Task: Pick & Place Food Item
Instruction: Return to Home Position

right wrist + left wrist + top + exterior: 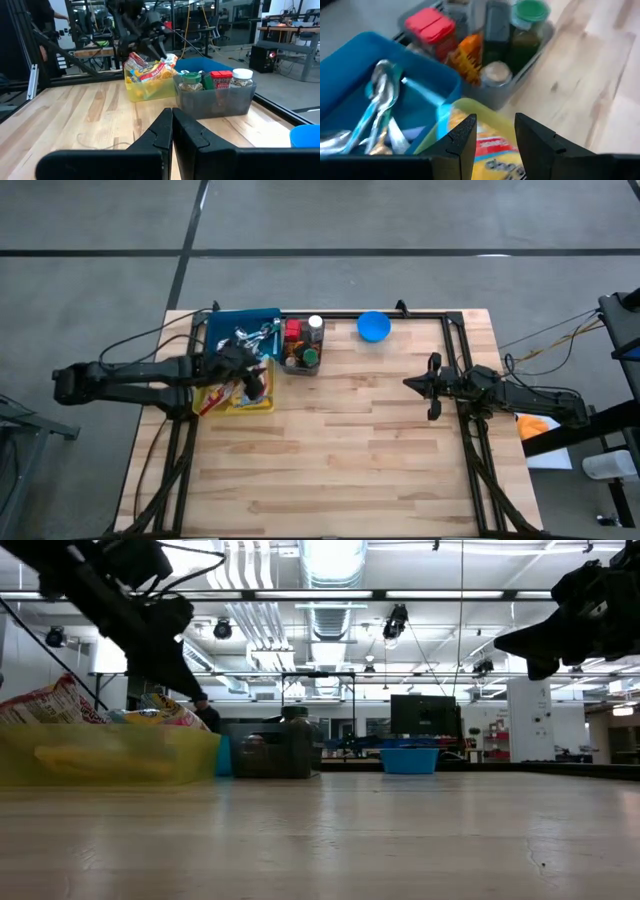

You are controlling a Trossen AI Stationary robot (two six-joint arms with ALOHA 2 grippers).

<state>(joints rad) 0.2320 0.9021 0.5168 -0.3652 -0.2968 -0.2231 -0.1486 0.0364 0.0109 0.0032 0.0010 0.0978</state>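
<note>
Pale wooden table (330, 450), framed by black rails. At one long edge, a blue bin (225, 330), taken here as the marker for all else. Hard against the blue bin's side facing the table's middle, a yellow bin (255, 408) stuffed with bright snack packets (145, 70). Just right of the blue bin, a grey bin (215, 102) crowded with upright jars and bottles: red lid, green lid, white lid. Further right of the blue bin, apart from the grey one, a small blue bowl (373, 326).

Left gripper (495, 132) hanging above the yellow bin, close by the blue bin's corner, fingers spread with nothing between them. Right gripper (172, 117) well to the right of the blue bin, past the bowl and more toward the table's middle, raised off the wood, fingers pressed together on nothing.

Inside the blue bin, spoons (382, 97) in a loose heap: shiny silver bowls, pale blue handles, overlapping. Other colours in the heap hard to tell.
</note>
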